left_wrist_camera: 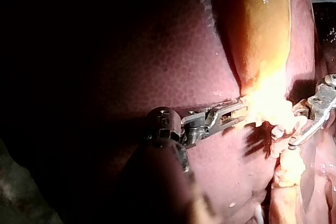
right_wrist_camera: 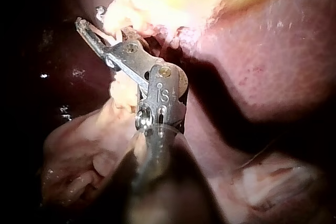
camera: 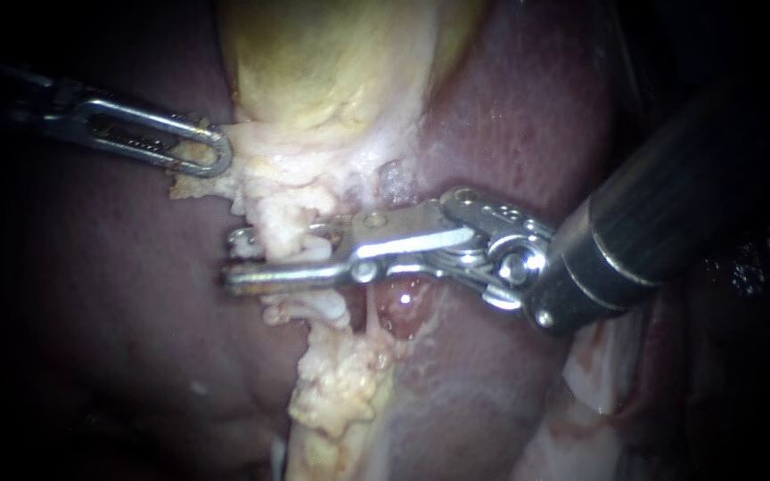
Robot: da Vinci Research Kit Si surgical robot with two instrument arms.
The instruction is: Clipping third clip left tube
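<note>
In the endoscope view the left tube (camera: pixel 289 252), a pale, fat-crusted cord running from the gallbladder (camera: pixel 331 62) over the liver (camera: pixel 109 303), lies between the parted jaws of the right instrument (camera: pixel 260 258), which straddle it without visibly clamping. Far left, the left instrument (camera: pixel 211 151) pinches the gallbladder's pale fringe (camera: pixel 251 165). The tube looks soft, slick and easily torn, so it is best taken squarely. There are two instruments, one thinner strand (camera: pixel 372 316) to the right, and pale white plastic clips on the tube, one just below the right instrument's jaws and another between them. The left wrist view shows that pinch closed. In the right wrist view one jaw lies beside the tube and the other is hidden.
</note>
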